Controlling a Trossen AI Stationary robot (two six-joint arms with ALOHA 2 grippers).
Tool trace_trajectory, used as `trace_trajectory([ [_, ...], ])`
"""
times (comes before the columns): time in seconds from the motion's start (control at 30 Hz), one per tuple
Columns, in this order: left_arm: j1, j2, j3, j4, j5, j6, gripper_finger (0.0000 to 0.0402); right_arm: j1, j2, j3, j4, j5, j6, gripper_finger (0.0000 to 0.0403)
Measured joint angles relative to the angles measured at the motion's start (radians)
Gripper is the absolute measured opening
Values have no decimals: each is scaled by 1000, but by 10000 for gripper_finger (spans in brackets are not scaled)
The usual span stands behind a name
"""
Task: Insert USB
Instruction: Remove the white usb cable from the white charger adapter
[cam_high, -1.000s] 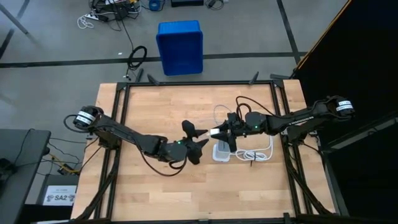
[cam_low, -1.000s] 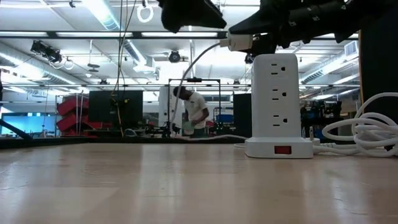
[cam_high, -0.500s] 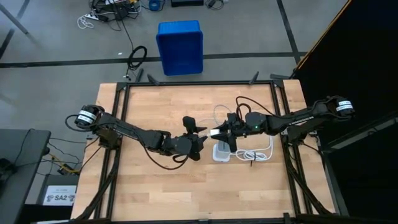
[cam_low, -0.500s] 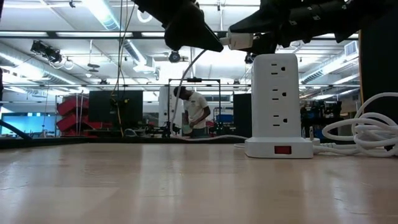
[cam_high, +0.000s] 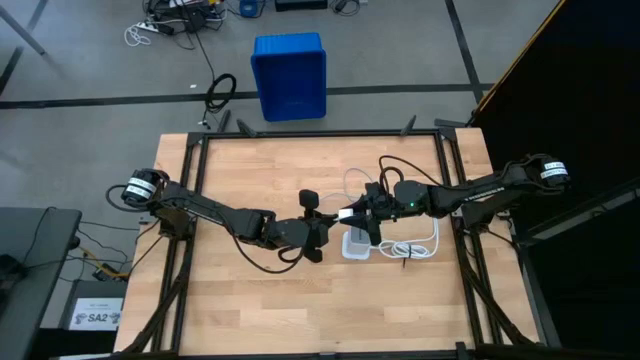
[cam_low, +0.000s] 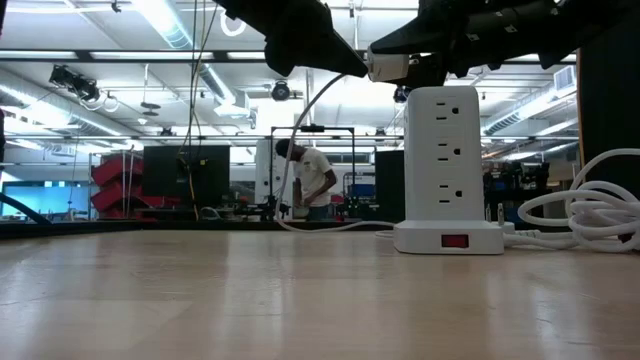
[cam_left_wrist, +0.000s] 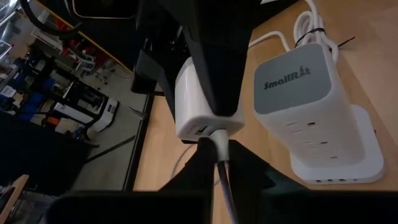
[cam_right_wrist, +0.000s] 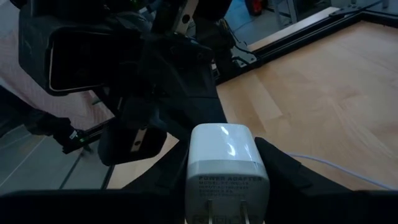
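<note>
Left gripper (cam_left_wrist: 217, 163) is clamped on the USB (cam_left_wrist: 225, 186) right at its plug, which meets the face of the cube (cam_left_wrist: 205, 112) held aloft just beside the top of the tower (cam_low: 447, 165). Right gripper (cam_right_wrist: 227, 171) grips that cube between its fingers (prongs pointing back toward its wrist), keeping it level above the tower on the left arm's side.

Step in hand, by my judgement: seating the plug into the cube's port. From the left wrist view the plug appears at or just inside the port; whether it is fully home cannot be told.

From the plug, the cable droops away from the tower to the table (cam_high: 250, 310) in the low view.

Next move calls for a straight push along the port axis, the right arm bracing the cube against it. Any tilt risks jamming the plug or twisting the cube in its grip
</note>
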Motion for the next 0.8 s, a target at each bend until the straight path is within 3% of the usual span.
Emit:
trace_trajectory([
  [0.23,-4,-10,5,-53,-70,10,1,-2,-20,0,-19,18,-26,111],
  [0.37,-12,-62,-2,-299,-131,-101,3,-17,-124,3,-127,4,-47,111],
  [0.47,-12,-112,-50,-415,-141,-213,3,-19,-195,2,-249,76,-71,111],
  [0.57,-12,-153,-118,-372,-119,-269,3,-24,-231,1,-344,151,-90,111],
  [0.63,-11,-162,-169,-321,-107,-281,2,-31,-227,-2,-356,146,-85,111],
  [0.8,-5,-152,-222,-12,-99,-196,0,-32,-182,-3,-296,105,-62,111],
])
